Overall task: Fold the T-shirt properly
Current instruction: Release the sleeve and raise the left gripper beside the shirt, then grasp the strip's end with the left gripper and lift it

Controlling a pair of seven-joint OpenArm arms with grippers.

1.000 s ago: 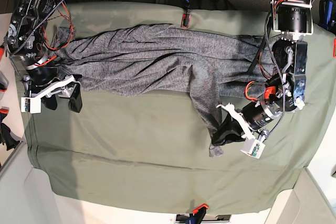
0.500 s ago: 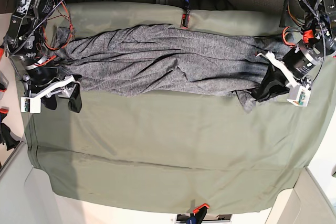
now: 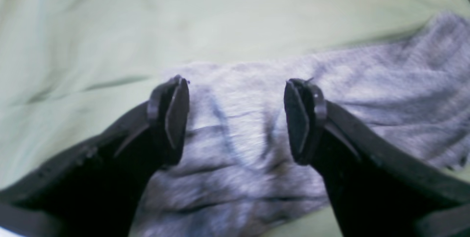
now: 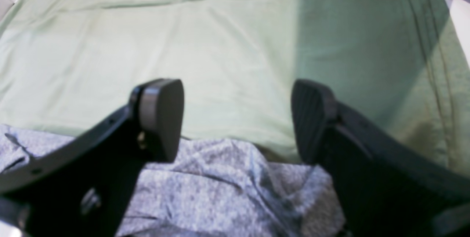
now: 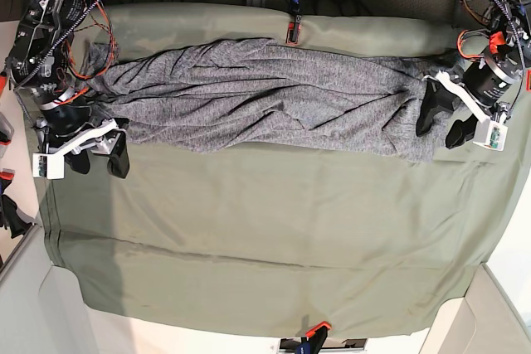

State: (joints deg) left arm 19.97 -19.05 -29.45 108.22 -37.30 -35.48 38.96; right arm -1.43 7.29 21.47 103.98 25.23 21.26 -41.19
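Observation:
The grey T-shirt lies wrinkled in a long band across the far half of the table, its sleeve drawn out to the right end. My left gripper hovers open over that right end. In the left wrist view its fingers stand wide apart with grey knit lying loose between them, nothing pinched. My right gripper is open at the shirt's left lower edge. The right wrist view shows that gripper empty, with the shirt's hem just under it.
An olive-green cloth covers the table, held by a clamp at the far edge and another clamp at the near edge. Cables and arm bases crowd the far corners. The table ends just past the cloth on each side.
My left gripper carried the sleeve from the middle front of the table out to the right end and let it go; its jaws now stand open. The right arm has not moved.

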